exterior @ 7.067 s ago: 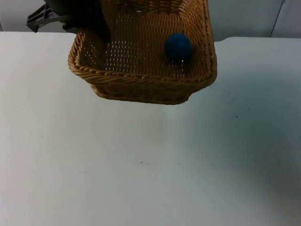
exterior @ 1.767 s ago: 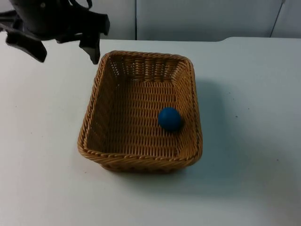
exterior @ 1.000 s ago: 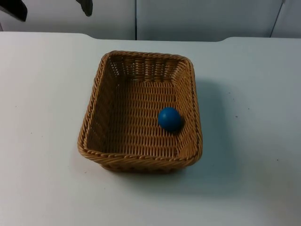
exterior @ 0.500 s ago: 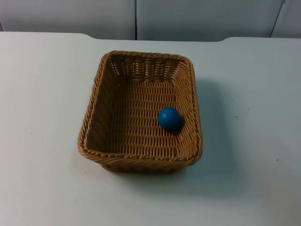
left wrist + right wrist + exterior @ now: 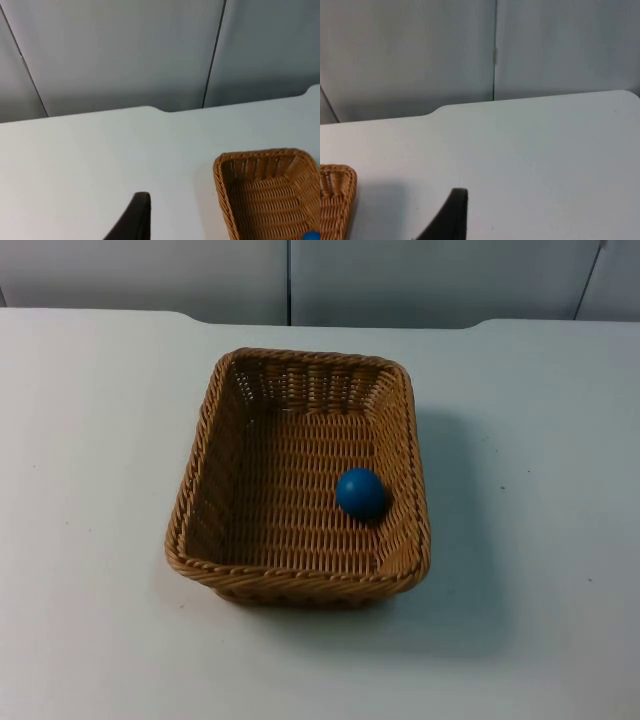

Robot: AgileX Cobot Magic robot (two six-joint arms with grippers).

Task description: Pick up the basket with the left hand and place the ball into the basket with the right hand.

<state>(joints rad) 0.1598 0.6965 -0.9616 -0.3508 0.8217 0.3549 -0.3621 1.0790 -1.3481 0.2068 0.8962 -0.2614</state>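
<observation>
Basket (image 5: 300, 480) sits flat on the white desk (image 5: 90, 440); blue ball (image 5: 361, 493) lies inside against its right wall. Left claw (image 5: 135, 220) hangs over bare desk, basket just beside it. Right claw (image 5: 452, 215) likewise, basket corner nearby. Finger spread of both: cannot tell.

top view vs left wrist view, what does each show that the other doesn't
Top view alone: the whole basket standing on the table, with the blue ball against its right wall. Left wrist view alone: one black fingertip of the left gripper, apart from the basket. Both share the basket, the ball, the white table and the grey partition wall.
</observation>
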